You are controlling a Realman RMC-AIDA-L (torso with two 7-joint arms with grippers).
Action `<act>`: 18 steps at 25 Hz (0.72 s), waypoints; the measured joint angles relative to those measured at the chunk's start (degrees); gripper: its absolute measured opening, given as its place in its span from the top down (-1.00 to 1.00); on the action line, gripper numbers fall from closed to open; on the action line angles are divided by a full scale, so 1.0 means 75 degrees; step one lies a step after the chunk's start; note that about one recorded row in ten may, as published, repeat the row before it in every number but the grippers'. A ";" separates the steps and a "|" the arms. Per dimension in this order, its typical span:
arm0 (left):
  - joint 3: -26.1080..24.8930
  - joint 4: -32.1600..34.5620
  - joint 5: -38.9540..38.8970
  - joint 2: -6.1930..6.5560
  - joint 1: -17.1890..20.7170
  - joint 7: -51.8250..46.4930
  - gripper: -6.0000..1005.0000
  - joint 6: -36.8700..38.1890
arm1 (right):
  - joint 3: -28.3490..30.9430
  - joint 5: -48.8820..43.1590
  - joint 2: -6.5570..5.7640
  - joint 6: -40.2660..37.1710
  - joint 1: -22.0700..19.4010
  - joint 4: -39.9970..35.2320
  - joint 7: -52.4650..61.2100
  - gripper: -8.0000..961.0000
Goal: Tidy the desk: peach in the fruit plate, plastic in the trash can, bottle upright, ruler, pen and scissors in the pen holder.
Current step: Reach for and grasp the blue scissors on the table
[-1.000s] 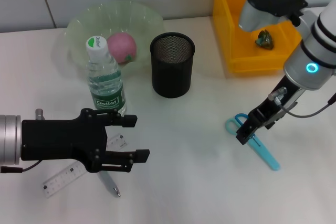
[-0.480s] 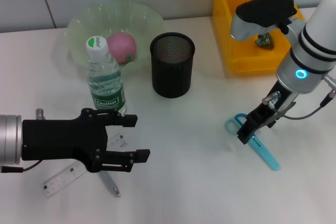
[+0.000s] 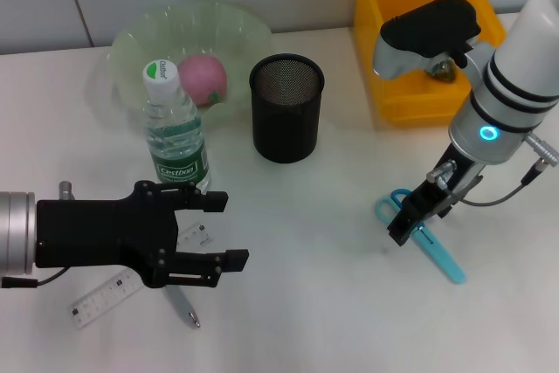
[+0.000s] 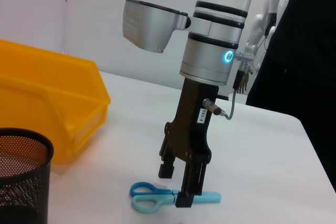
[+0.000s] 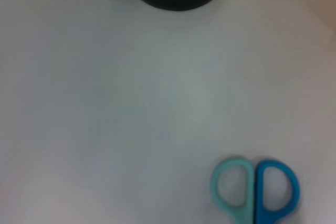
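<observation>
scissors (image 3: 419, 235) lie under spread right pincer (image 3: 410, 218); pen holder (image 3: 286, 107) well apart.

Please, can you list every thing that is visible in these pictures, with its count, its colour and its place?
fruit plate: one, clear pale green, far left of the table.
peach: one, pink, in the fruit plate.
bottle: one, clear with a green label and white cap, upright in front of the plate.
pen holder: one, black mesh, middle of the table.
trash can: one, yellow, far right.
plastic: one, greenish, inside the trash can.
scissors: one, blue, flat on the table at right.
ruler: one, clear white, near left.
pen: one, grey, beside the ruler.
left pincer: black, open, above the ruler and pen.
right pincer: black, open, over the scissors.
</observation>
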 joint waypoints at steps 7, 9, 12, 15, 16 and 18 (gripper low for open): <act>-0.0001 0.0003 0.0006 0.0004 0.0001 0.0009 -0.62 0.0029 | -0.0102 0.0110 0.0003 0.0051 0.0005 0.0141 0.0034 -0.60; -0.0001 0.0003 0.0006 0.0004 0.0001 0.0009 -0.62 0.0029 | -0.0122 0.0114 0.0003 0.0051 0.0010 0.0151 0.0051 -0.59; -0.0001 0.0005 0.0006 0.0004 0.0001 0.0010 -0.62 0.0041 | -0.0151 0.0119 0.0004 0.0048 0.0014 0.0143 0.0093 -0.59; -0.0001 0.0005 0.0006 0.0004 0.0001 0.0010 -0.62 0.0045 | -0.0151 0.0119 0.0003 0.0048 0.0016 0.0158 0.0100 -0.59; -0.0001 0.0005 0.0006 0.0004 0.0001 0.0010 -0.62 0.0045 | -0.0151 0.0119 0.0003 0.0048 0.0016 0.0158 0.0100 -0.58; -0.0001 0.0004 0.0006 0.0004 0.0000 0.0010 -0.62 0.0053 | -0.0151 0.0119 0.0003 0.0052 0.0019 0.0163 0.0100 -0.58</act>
